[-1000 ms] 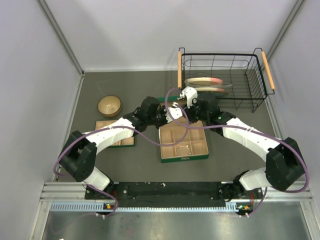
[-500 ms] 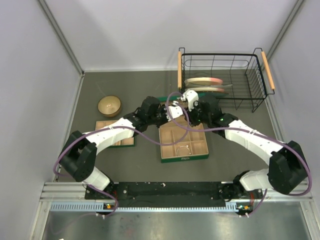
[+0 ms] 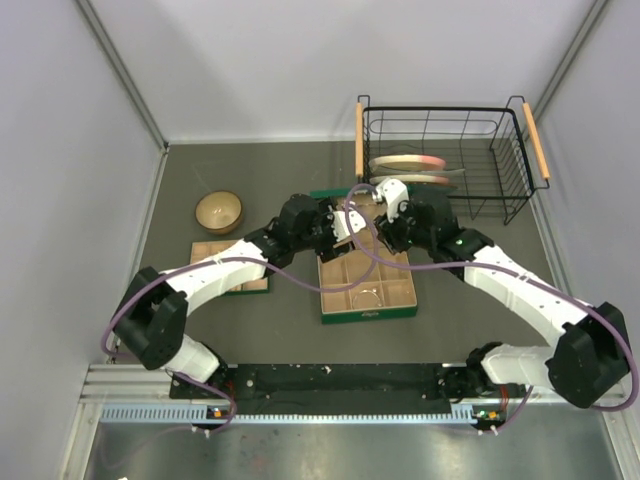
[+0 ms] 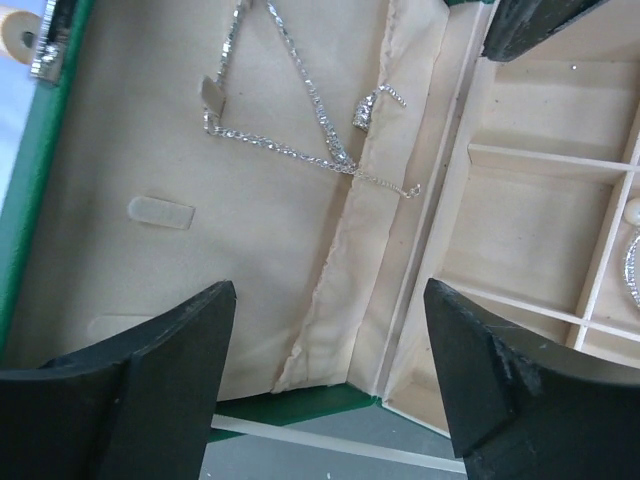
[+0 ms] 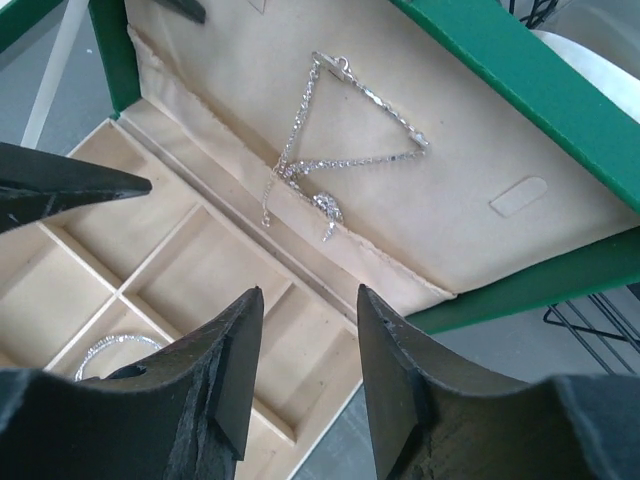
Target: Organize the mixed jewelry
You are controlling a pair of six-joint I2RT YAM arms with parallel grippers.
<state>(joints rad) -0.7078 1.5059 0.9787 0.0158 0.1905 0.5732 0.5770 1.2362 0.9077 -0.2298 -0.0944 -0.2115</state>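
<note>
The green box lies at the table's middle with its lid standing open at the back. A fine silver chain necklace hangs on the lid's beige lining, draped in a triangle, its ends trailing over the hinge fold. A thin silver bracelet hoop lies in a front compartment. My left gripper is open, hovering over the lid's lower edge, nothing between its fingers. My right gripper is open over the back compartments, empty. Both meet at the box's rear.
A round wooden bowl stands at the left. A second flat tray lies partly under my left arm. A black wire basket holding plates stands behind the box at the right. Grey walls enclose the table.
My left gripper has gone from shut to wide open near the lid. My right arm has shifted a little to the right.
</note>
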